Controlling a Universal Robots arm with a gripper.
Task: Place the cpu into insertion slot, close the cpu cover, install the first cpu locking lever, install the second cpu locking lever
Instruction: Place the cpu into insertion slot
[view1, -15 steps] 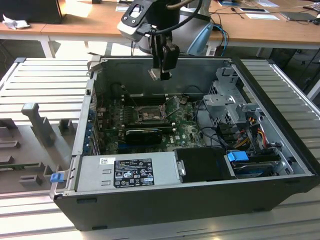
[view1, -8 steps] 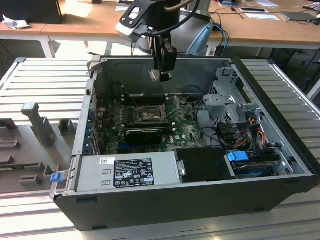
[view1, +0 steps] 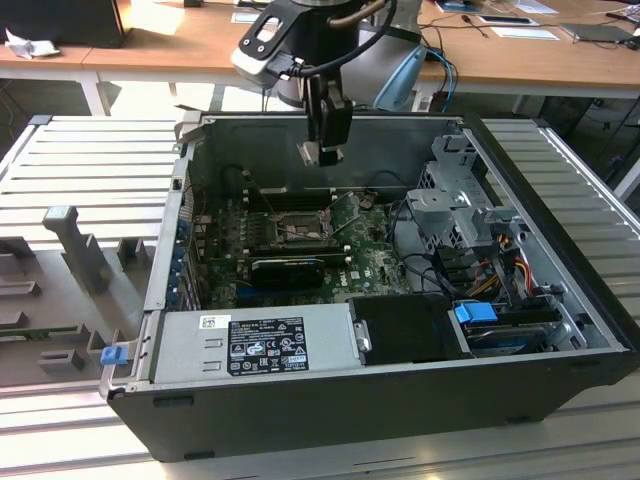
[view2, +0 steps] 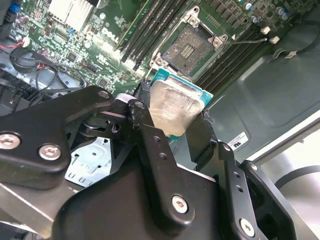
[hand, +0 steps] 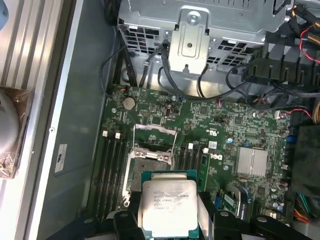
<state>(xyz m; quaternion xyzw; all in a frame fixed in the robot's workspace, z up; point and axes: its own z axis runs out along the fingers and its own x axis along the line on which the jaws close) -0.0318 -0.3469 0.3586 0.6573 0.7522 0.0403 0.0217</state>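
The cpu (hand: 169, 205) is edge-clamped in end effector (view2: 174, 117), well above open slot (view2: 189, 47); it is best kept level and squared.

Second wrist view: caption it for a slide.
Gripper holds the cpu above the green motherboard, with the insertion slot open and empty.

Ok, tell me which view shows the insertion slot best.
The second wrist view: the insertion slot lies open with its contact field plainly in sight. In the first wrist view the held cpu covers part of it. In the exterior view it is a small dark square on the motherboard.
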